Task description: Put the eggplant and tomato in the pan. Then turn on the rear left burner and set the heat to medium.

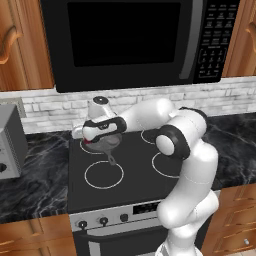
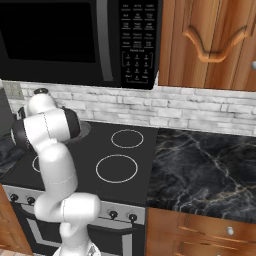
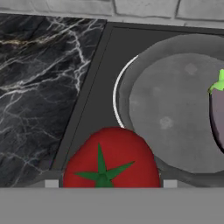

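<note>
A white robot arm reaches over a black glass cooktop (image 1: 125,170) in a kitchen with wooden cabinets, a black microwave (image 1: 135,40) above, and a pale brick wall behind. Dark marbled counter (image 3: 39,87) lies on both sides of the stove.

In the hand view, the tomato (image 3: 111,158) sits between the two fingers of the gripper (image 3: 109,183), which are closed against its sides; its green star-shaped stem faces the camera. The tomato hangs over the near left edge of the pan (image 3: 175,113), partly above the cooktop surface and partly above the pan's rim.

The pan is a round, dark grey frying pan resting on the rear left burner (image 3: 117,94), whose thin white circle shows as an arc along the pan's left side. The eggplant (image 3: 217,111) already lies inside the pan at its right side, grey-purple with a green cap.

From the left base view, the hand hovers over the far left part of the cooktop, with a little red showing beneath it and the pan's short dark handle (image 1: 112,159) pointing toward the front. A row of knobs (image 1: 103,220) lines the stove's front panel.
</note>
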